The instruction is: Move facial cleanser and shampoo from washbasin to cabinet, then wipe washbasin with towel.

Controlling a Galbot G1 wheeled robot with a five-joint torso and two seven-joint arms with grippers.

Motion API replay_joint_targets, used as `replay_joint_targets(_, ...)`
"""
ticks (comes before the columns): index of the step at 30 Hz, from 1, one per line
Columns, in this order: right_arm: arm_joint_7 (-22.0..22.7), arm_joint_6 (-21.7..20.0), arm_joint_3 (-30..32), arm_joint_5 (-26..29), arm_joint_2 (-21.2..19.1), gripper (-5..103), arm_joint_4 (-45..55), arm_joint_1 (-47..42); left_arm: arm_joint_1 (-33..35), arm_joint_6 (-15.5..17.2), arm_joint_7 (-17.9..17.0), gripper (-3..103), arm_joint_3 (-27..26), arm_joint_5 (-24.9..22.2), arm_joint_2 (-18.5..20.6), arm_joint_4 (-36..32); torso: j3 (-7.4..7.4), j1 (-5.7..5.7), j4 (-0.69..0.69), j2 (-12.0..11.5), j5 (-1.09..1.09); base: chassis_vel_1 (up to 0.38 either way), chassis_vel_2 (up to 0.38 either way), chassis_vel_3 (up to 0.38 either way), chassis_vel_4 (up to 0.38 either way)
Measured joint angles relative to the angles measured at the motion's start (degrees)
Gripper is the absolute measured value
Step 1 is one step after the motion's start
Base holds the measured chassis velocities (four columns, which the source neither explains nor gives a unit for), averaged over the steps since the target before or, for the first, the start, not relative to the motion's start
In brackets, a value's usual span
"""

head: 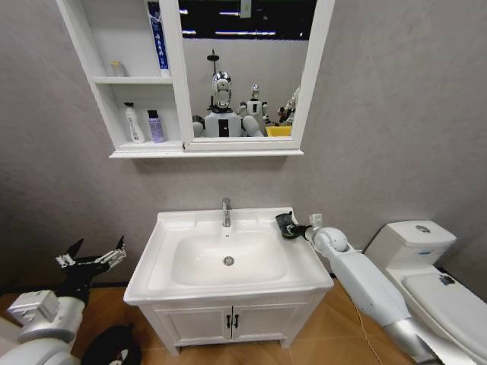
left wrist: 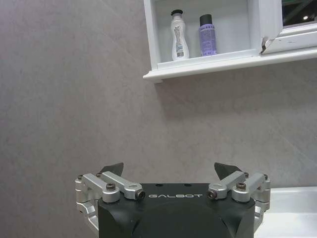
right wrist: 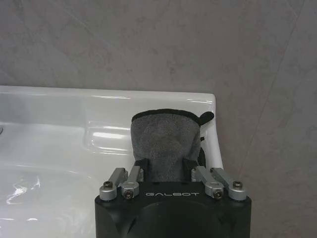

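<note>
Right gripper [right wrist: 166, 171] is clamped on the grey towel [right wrist: 166, 141] at the washbasin [head: 300, 262] rim (bottles shelved). Left gripper [head: 93, 255] waits apart; next, a pressed sweep across the bowl.

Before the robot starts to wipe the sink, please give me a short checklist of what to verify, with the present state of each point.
1. Both bottles off the white ceramic washbasin and in the white wall cabinet: ok. The white bottle and the purple bottle stand upright on its lower shelf.
2. Dark grey folded towel held by the right end effector: ok, fingers closed on it.
3. Towel over the washbasin: ok, at the rear right corner; contact with the surface: cannot tell.
4. Left end effector clear of the wiping path: ok, open, left of the washbasin.
5. Oval bowl free of objects: ok.
6. Chrome tap in the path: cannot tell.
</note>
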Motion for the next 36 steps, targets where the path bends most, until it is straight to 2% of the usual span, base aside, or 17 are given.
replay_joint_targets(1,0.01,0.06,0.10,-0.30,-0.14,47,0.11,-0.07,0.04,0.00,0.04,100,0.02,0.00,-0.07,0.00,0.00,0.00,0.00,0.00,0.00,0.000,0.000,0.000,0.000)
replay_joint_targets(3,0.01,0.08,0.19,-0.37,-0.26,47,0.29,-0.15,0.09,-0.01,0.07,100,0.05,0.02,-0.12,0.00,0.00,0.00,-0.01,0.00,0.00,0.000,0.000,0.000,0.000)
replay_joint_targets(4,0.01,0.13,0.27,-0.37,-0.36,58,0.48,-0.24,0.18,-0.02,0.10,100,0.08,0.04,-0.18,0.00,0.00,0.00,-0.01,0.00,0.00,0.000,0.000,0.000,0.000)
replay_joint_targets(6,0.01,0.21,0.30,-0.38,-0.39,58,0.56,-0.28,0.26,-0.02,0.12,100,0.09,0.07,-0.24,0.00,0.00,0.00,0.00,0.00,0.00,0.000,0.000,0.000,0.000)
replay_joint_targets(7,-0.02,0.34,0.33,-0.38,-0.39,70,0.60,-0.32,0.34,-0.02,0.16,100,0.09,0.09,-0.28,0.00,0.00,0.00,0.00,0.00,0.00,0.000,0.000,0.000,0.000)
replay_joint_targets(8,-0.05,0.53,0.32,-0.38,-0.40,75,0.60,-0.33,0.43,-0.02,0.20,100,0.09,0.11,-0.32,0.00,0.00,0.00,0.00,0.00,0.00,0.000,0.000,0.000,0.000)
replay_joint_targets(13,-0.38,1.62,0.26,-1.39,-0.36,85,0.31,-0.33,0.79,-0.04,0.28,100,0.01,0.18,-0.63,0.00,0.00,0.00,0.00,0.00,0.00,0.000,0.000,0.000,0.000)
replay_joint_targets(15,-0.50,2.44,0.20,-1.89,-0.29,95,0.20,-0.33,0.97,-0.12,0.60,100,-0.06,0.37,-0.81,0.00,0.00,0.00,0.00,0.00,0.00,0.000,0.000,0.000,0.000)
replay_joint_targets(19,-0.80,4.39,-0.28,-2.86,-0.10,100,-0.45,-0.13,1.07,-0.15,0.80,100,-0.07,0.45,-0.83,0.00,0.00,0.00,0.00,0.00,0.00,0.000,0.000,0.000,0.000)
replay_joint_targets(36,-3.20,6.71,-0.41,-9.72,-0.34,100,-0.79,0.55,0.87,-0.15,0.90,100,1.03,0.89,-0.79,0.00,0.00,0.00,0.00,0.00,0.00,0.000,0.000,0.000,0.000)
